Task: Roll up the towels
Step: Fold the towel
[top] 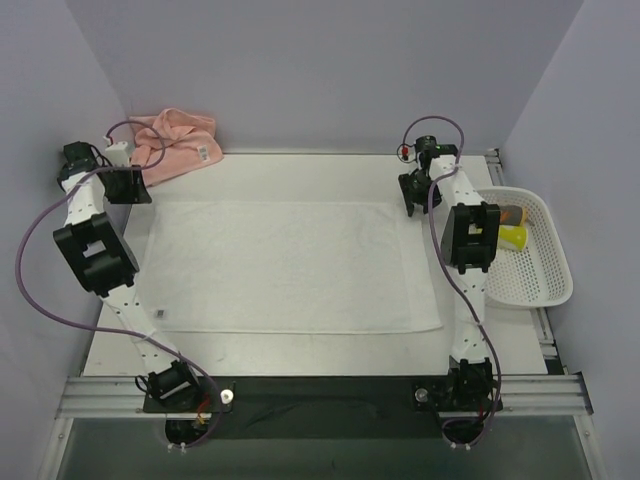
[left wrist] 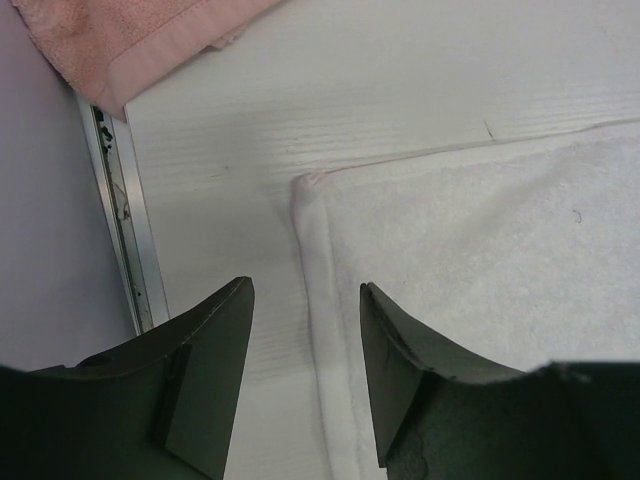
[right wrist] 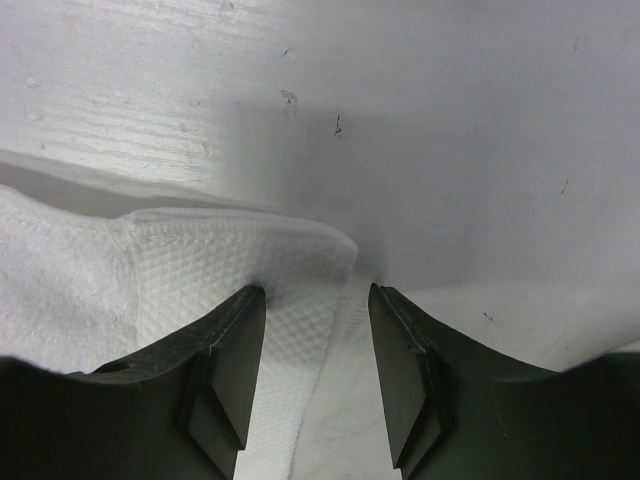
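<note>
The white towel (top: 290, 265) lies spread flat across the middle of the table. My left gripper (top: 130, 186) hovers at its far left corner, open. In the left wrist view that gripper (left wrist: 305, 290) straddles the hemmed edge of the white towel (left wrist: 480, 240), one finger over bare table and one over cloth. My right gripper (top: 415, 196) is at the far right corner. There the right gripper (right wrist: 317, 292) stands open, and the white towel's corner (right wrist: 200, 260) reaches under the left finger, its edge between the jaws. The salmon-pink towel (top: 178, 140) lies crumpled at the back left, also showing at top left (left wrist: 130, 40).
A white mesh basket (top: 548, 292) sits off the table's right side, holding orange and yellow items (top: 513, 226). A metal rail (left wrist: 120, 200) runs along the left table edge. Purple walls close in on the left, back and right.
</note>
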`<action>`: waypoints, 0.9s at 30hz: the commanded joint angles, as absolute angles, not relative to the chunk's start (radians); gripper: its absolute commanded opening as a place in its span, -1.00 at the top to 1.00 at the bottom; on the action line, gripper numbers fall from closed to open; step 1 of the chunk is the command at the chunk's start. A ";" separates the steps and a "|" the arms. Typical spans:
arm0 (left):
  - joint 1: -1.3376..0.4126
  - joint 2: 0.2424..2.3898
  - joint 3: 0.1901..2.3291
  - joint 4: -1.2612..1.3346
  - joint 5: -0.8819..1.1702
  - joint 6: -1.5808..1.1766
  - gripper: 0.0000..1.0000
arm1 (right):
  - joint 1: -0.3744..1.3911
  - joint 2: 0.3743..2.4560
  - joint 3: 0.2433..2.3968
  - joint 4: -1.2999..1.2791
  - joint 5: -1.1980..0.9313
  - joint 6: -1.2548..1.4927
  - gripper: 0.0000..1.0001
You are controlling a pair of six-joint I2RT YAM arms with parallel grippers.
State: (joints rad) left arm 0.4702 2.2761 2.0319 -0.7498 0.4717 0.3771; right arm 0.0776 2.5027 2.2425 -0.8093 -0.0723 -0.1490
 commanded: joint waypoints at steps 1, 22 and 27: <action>0.477 2.309 2.103 -0.724 0.474 0.380 -0.15 | 0.069 2.543 2.258 -0.827 -0.103 -0.141 0.08; 0.462 2.497 2.276 -0.726 0.583 0.287 -0.27 | 0.006 2.473 2.255 -0.753 -0.348 -0.040 0.01; 0.449 2.517 2.257 -0.726 0.575 0.288 -0.29 | 0.011 2.502 2.264 -0.753 -0.325 -0.035 0.04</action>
State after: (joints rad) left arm 0.4469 2.5050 2.2395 -0.7441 0.5491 0.2951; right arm 0.0025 2.5057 2.2436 -0.7395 -0.3225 -0.0509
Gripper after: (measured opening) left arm 0.647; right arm 0.487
